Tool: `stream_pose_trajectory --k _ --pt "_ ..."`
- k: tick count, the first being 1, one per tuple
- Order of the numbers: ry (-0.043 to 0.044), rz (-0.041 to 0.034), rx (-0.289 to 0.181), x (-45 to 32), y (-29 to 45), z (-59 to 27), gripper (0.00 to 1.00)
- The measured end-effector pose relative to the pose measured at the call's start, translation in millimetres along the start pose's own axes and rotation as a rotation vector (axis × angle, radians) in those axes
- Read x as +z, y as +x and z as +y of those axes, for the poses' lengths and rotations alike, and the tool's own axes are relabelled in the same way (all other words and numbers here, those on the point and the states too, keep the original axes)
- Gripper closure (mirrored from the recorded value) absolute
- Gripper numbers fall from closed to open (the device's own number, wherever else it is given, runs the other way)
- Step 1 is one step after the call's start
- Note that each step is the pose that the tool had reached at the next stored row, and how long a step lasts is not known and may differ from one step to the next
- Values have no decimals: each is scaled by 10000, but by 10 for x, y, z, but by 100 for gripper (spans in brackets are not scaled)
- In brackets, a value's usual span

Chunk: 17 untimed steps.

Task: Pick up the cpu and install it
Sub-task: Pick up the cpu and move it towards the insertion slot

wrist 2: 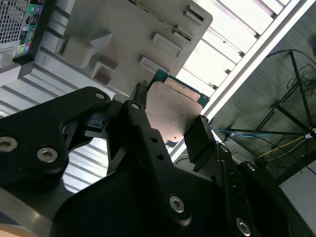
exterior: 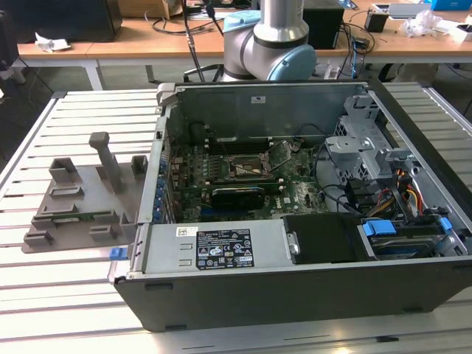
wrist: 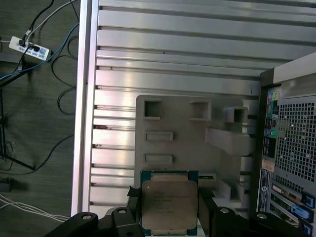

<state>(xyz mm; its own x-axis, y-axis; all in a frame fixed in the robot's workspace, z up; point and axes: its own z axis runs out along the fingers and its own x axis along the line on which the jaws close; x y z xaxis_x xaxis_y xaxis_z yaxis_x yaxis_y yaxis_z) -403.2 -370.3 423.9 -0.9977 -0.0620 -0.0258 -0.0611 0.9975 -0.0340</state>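
Slatted aluminium table [exterior: 81, 122] is seen in the exterior view carrying an open computer case [exterior: 295, 295] and, at the exterior view's left, a grey fixture plate [exterior: 74, 214], with the arm [exterior: 269, 40] raised upright behind the case. In the first wrist view, the cpu [wrist: 169, 207] is clamped at two opposite edges by the gripper [wrist: 169, 217], against the fixture plate. In the second wrist view, it is held flat between the black fingers [wrist 2: 200, 133], above plate and slats.

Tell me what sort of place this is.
Likely a robotics lab's computer-assembly bench: an open desktop computer case on a slatted aluminium table, a grey fixture plate beside it, cluttered desks behind.
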Motion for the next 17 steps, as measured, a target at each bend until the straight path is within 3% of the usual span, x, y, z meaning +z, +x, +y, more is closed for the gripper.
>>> stream_pose_trajectory --k 12,14,17 --pt "-22 -1 -1 -188 -5 -7 45" --pt "-184 -10 3 -191 -6 -7 45" --pt "-655 -40 19 -191 -5 -7 45"
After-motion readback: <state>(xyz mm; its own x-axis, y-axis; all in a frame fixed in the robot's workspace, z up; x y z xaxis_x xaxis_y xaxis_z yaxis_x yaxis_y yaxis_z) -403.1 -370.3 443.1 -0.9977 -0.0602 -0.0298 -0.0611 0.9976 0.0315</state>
